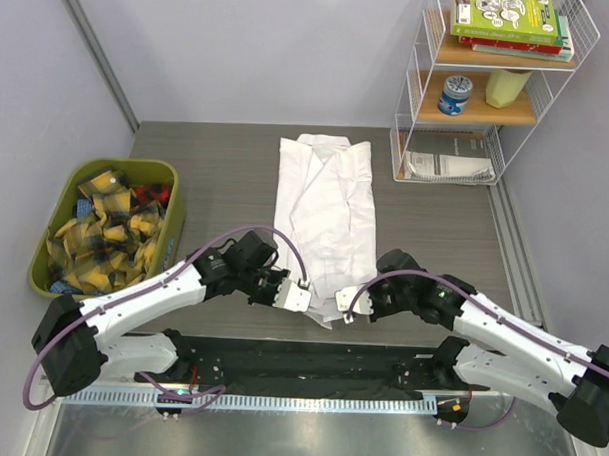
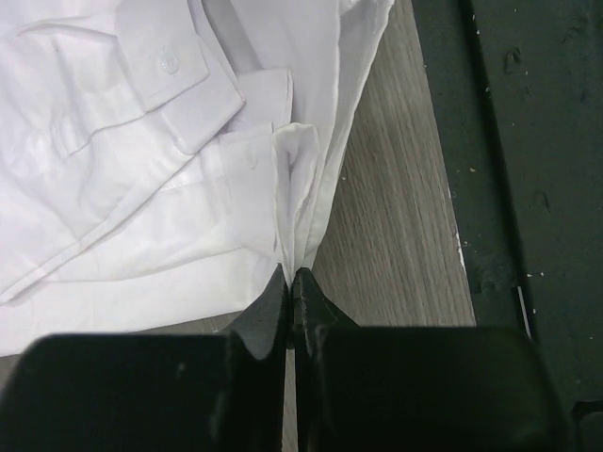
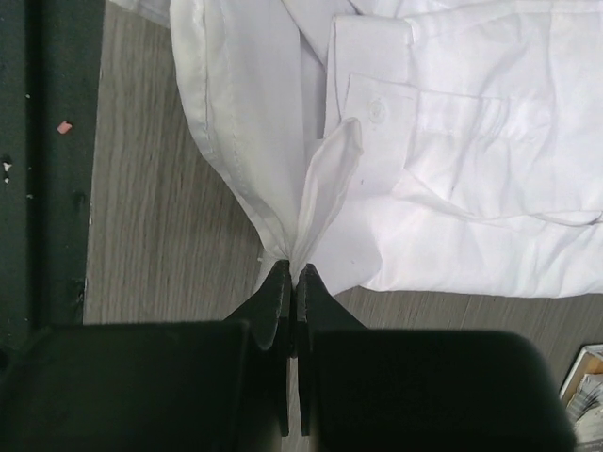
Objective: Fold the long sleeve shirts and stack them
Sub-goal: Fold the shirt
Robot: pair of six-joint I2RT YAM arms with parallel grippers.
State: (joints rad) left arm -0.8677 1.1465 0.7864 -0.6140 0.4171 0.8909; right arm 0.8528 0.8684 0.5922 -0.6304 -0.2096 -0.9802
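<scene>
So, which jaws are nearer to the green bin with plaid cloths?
Left. The left jaws pinch the near edge of the shirt, right of the green bin; the right jaws pinch that edge farther right.

Robot lab test cell, not a home. Plain grey partition walls (image 1: 261,46) box in a wood-grain table (image 1: 206,175). The left arm (image 1: 147,301) and right arm (image 1: 511,335) are mounted by a metal rail (image 1: 278,399) at the near edge. Props: a wire shelf (image 1: 471,56) with books (image 1: 512,17) and a green bin (image 1: 175,223) of plaid cloths (image 1: 104,231).
</scene>
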